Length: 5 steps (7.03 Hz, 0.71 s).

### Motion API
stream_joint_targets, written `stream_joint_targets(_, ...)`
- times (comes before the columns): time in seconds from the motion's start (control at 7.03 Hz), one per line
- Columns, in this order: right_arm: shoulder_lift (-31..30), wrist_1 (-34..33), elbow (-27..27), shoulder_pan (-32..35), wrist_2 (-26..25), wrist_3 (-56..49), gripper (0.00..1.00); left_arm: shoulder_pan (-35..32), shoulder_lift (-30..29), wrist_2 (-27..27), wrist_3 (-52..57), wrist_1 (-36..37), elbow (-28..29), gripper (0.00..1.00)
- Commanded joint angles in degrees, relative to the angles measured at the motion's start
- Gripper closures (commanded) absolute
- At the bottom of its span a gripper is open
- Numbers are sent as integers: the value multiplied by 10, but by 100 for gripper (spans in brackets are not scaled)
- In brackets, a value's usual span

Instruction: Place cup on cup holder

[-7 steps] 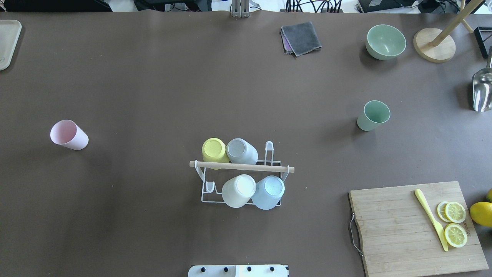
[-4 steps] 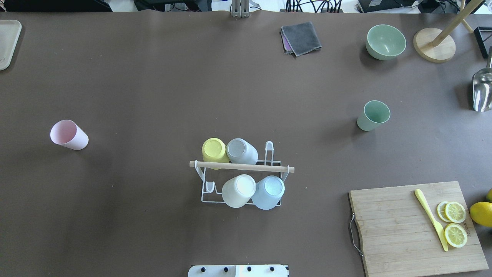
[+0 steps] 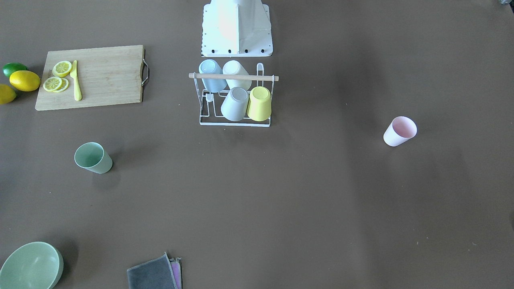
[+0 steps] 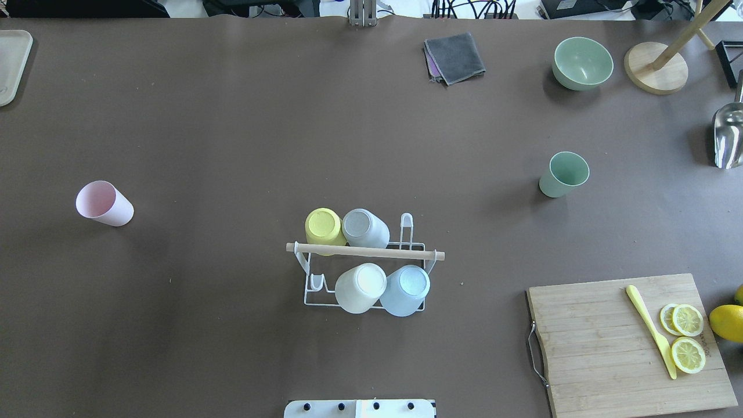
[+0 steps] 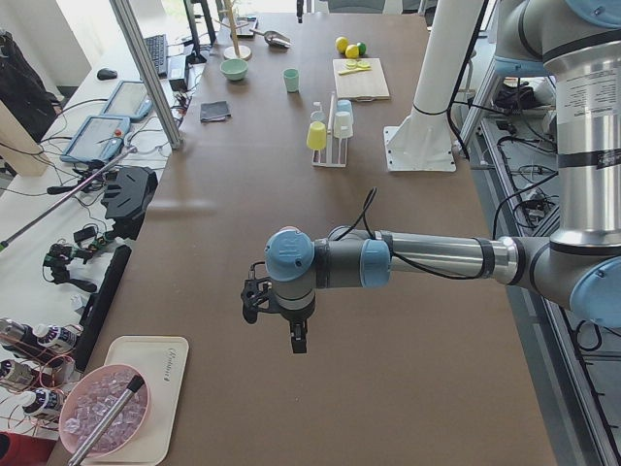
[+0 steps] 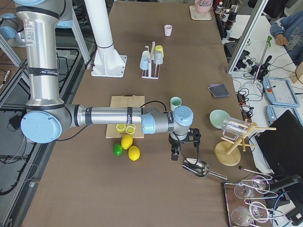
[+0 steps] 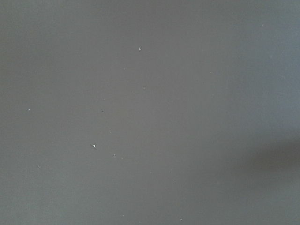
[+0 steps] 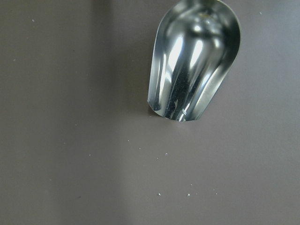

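Nothing is seen to have shifted on the table (image 4: 232, 116) over the last second, so no step is judged begun. The cup holder (image 4: 365, 273), carrying four cups, and the pink cup (image 4: 103, 202) and green cup (image 4: 563, 173) are found well apart from both grippers: left gripper (image 5: 277, 316), right gripper (image 6: 183, 144); jaw states cannot be told.

4 cups (image 4: 360, 287) on cup holder (image 4: 364, 252), mid-table.

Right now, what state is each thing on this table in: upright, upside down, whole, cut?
cup holder: upright, four cups upturned on it
pink cup: upright, empty, apart
green cup: upright, empty
bowl: upright, empty
lemon slices: cut, on the board
cloth: folded
left gripper: jaws unclear, empty
right gripper: jaws unclear, empty
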Motion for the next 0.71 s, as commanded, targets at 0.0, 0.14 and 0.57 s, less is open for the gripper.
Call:
stream_joint_targets(0.0,2,1,1,-8,2,-3,0,0,0,0,0,0,0,2)
stream_joint_targets(0.14,3,1,1,-10,5,1,0,0,0,0,0,0,0,2)
stream_joint_targets(0.57,1,0,-8,-10,39,1,0,0,0,0,0,1,-1,2)
